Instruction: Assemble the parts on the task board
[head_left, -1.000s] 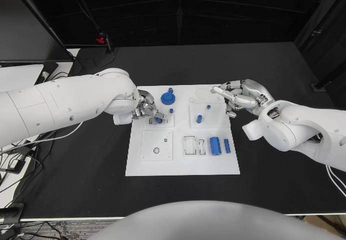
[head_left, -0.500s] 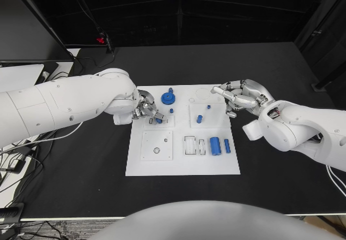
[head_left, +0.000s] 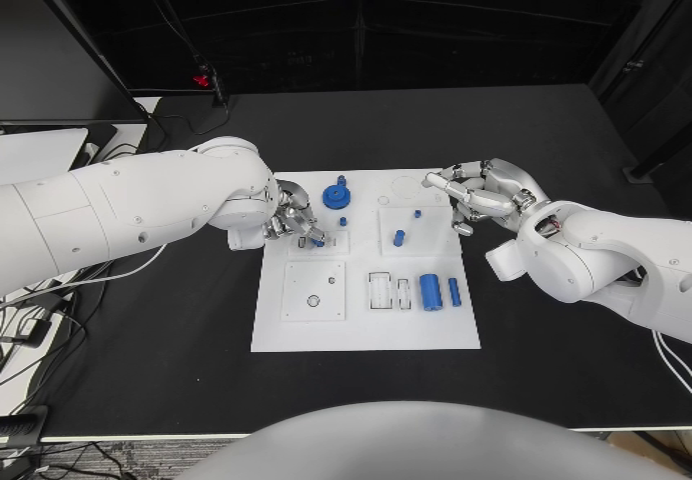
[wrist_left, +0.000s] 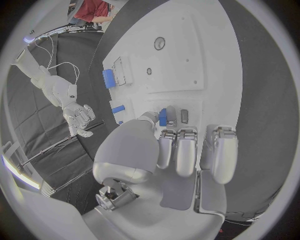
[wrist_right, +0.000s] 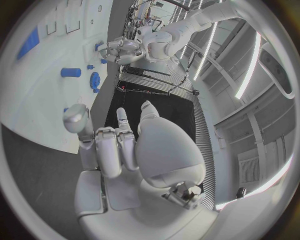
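Note:
The white task board (head_left: 368, 330) lies in the middle of the black table. My left hand (head_left: 294, 224) hovers over the board's far left square and pinches a small blue part (wrist_left: 162, 117) between thumb and a finger, just above the plate. My right hand (head_left: 479, 194) sits at the board's far right corner, fingers loosely bent and holding nothing. A blue gear (head_left: 338, 195) stands at the far middle. A small blue peg (head_left: 418, 213) and a blue pin (head_left: 398, 238) stand in the right square. A blue cylinder (head_left: 430, 292) and a blue bar (head_left: 454, 291) lie near the right edge.
Cables (head_left: 43, 300) trail off the table's left side beside my left arm. A dark monitor (head_left: 58, 60) stands at the far left. Bare black tabletop (head_left: 375, 130) surrounds the board on the far and near sides.

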